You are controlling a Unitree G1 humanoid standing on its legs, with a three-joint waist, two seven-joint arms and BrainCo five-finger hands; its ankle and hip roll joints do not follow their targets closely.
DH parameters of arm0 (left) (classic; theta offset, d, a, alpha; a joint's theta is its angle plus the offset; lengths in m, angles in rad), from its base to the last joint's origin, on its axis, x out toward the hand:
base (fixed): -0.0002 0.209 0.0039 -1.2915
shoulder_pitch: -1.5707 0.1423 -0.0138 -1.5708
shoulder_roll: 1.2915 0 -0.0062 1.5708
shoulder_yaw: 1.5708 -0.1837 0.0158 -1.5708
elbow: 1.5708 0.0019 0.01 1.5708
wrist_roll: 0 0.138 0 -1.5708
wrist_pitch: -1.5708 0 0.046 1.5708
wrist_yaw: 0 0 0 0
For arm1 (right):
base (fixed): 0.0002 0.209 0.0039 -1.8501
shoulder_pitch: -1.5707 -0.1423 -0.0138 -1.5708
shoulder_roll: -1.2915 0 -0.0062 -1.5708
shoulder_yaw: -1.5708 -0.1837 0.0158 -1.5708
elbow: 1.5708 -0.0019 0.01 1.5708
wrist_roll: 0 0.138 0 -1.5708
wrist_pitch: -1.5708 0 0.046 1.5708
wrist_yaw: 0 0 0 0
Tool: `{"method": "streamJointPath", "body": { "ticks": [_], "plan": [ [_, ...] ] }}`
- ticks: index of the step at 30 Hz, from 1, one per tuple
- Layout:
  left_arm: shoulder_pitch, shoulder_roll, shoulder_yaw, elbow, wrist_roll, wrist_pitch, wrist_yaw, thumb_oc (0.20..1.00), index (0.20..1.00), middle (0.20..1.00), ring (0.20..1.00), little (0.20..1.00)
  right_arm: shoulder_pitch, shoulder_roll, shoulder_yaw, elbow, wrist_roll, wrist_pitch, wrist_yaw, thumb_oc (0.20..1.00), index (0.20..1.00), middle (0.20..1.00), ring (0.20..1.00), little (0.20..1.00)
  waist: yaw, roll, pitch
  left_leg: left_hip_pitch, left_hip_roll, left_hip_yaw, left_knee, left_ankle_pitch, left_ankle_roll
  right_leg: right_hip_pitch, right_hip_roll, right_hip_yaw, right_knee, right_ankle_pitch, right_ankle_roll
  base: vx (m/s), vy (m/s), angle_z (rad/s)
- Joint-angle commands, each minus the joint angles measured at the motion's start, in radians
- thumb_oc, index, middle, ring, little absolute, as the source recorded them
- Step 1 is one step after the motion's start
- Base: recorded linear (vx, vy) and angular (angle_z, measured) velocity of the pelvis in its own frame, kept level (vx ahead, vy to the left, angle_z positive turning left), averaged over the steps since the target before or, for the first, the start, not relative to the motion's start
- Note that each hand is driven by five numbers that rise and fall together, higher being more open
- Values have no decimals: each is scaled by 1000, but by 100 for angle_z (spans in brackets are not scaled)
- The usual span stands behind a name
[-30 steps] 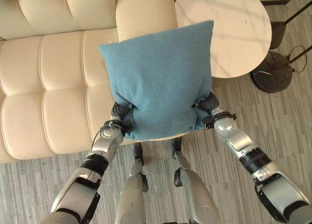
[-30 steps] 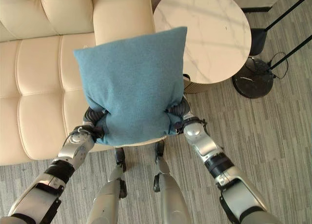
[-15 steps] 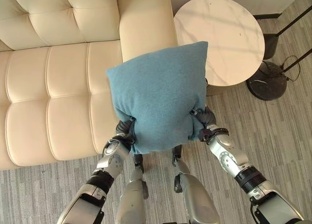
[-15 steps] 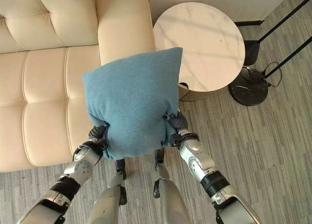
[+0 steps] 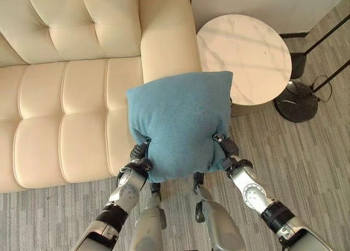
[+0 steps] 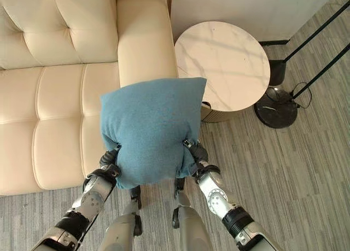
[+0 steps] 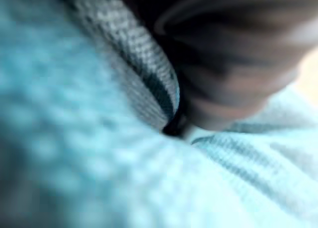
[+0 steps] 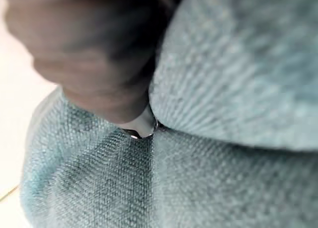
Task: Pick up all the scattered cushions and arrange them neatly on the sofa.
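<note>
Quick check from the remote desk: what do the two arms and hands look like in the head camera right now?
Both arms are silver-grey with black bands at the joints. The left hand and right hand wear dark ribbed covers over wrist and back, and a small silver fingertip of the right hand shows beside the ribbing.

A: What are you counting in front of the robot?

B: One blue cushion (image 5: 179, 122) is showing, and no second one is lying anywhere I can see.

A: And hands?

B: Two are showing, the left hand (image 5: 139, 152) and the right hand (image 5: 226, 148), one at each lower side of that cushion.

A: Furniture?

B: I am counting one cream sofa (image 5: 65, 98) and one round marble side table (image 6: 221, 62) beside its armrest.

A: Anything standing on the floor?

B: One round black lamp base (image 5: 296, 100) is sitting past the table, with two thin dark poles (image 6: 314, 35) slanting above it.
</note>
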Motion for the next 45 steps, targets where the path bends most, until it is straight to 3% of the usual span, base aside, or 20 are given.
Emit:
{"method": "streamJointPath", "body": {
  "ticks": [1,5,7,8,11,12,16,20,23,25,27,30,36,45],
  "plan": [
    [-73,-222,-233,-262,-3,38,-183,200,200,200,200,200,-20,226,261,-230,4,78,207,200,200,200,200,200,7,6,-77,15,-9,-49,24,-120,1,32,-54,33,109,-195,94,5,152,3],
    [-24,-188,-190,-298,39,14,-159,200,200,200,200,200,24,238,209,-213,-37,77,206,200,200,200,200,200,8,35,-99,62,-22,-26,13,-121,19,44,-53,46,162,-191,119,-110,152,0],
    [1,-161,-165,-328,81,2,-134,200,200,200,200,200,40,254,188,-189,-46,73,192,200,200,200,200,200,25,71,-120,67,-8,-15,3,-96,23,98,-15,49,302,-286,95,-200,45,-20],
    [26,-152,-146,-336,99,9,-131,200,200,200,200,200,53,257,190,-185,-47,78,195,200,200,200,200,200,39,73,-149,67,-9,-11,1,-89,20,152,6,47,320,-325,82,-103,-104,-24],
    [74,-140,-107,-353,117,17,-126,200,200,200,200,200,79,239,156,-194,-50,74,201,200,200,200,200,200,83,44,-192,32,-21,-3,16,-52,10,267,69,81,218,-379,44,-253,-264,-24],
    [84,-129,-91,-370,135,18,-122,200,200,200,200,200,98,214,146,-202,-31,68,206,200,200,200,200,200,94,48,-176,-46,-3,-23,55,14,-33,277,118,92,141,-413,-9,-303,-290,-7],
    [71,-133,-91,-367,139,12,-114,200,200,200,200,200,79,187,136,-203,-24,45,192,200,200,200,200,200,94,67,-135,-100,-2,-71,70,47,-68,231,128,52,159,-411,-25,-306,-141,39],
    [74,-133,-85,-381,148,18,-123,200,200,200,200,200,84,165,121,-213,-36,43,187,200,200,200,200,200,62,47,-138,-76,-6,-103,162,-50,-35,184,71,-19,144,-363,-11,-227,-29,64],
    [75,-144,-89,-376,149,27,-134,200,200,200,200,200,85,155,119,-222,-53,56,199,200,200,200,200,200,40,36,-145,-22,18,-90,194,-116,-33,178,40,-57,109,-340,-9,-121,5,81],
    [79,-152,-91,-371,148,30,-140,200,200,200,200,200,87,145,112,-223,-67,56,203,200,200,200,200,200,26,41,-150,24,53,-67,184,-130,-40,174,27,-82,97,-330,-8,-133,102,103],
    [84,-163,-96,-362,143,28,-149,200,200,200,200,200,101,126,86,-230,-85,51,201,200,200,200,200,200,2,56,-155,87,120,-5,143,-120,-64,170,2,-140,91,-324,1,-122,169,72],
    [99,-165,-103,-356,147,33,-154,200,200,200,200,200,128,107,56,-244,-108,51,195,200,200,200,200,200,-19,85,-167,127,146,57,60,-95,-85,177,-14,-199,101,-320,5,-43,158,73],
    [140,-147,-79,-359,171,53,-155,200,200,200,200,200,143,128,74,-239,-133,75,204,200,200,200,200,200,-14,91,-194,179,114,67,2,-112,-75,197,-33,-215,93,-291,29,36,171,40],
    [143,-122,-32,-374,188,35,-136,200,200,200,200,200,105,173,99,-227,-175,91,210,200,200,200,200,200,43,33,-202,169,45,50,24,-165,-26,207,-103,-214,84,-239,90,13,171,0]
  ]
}}
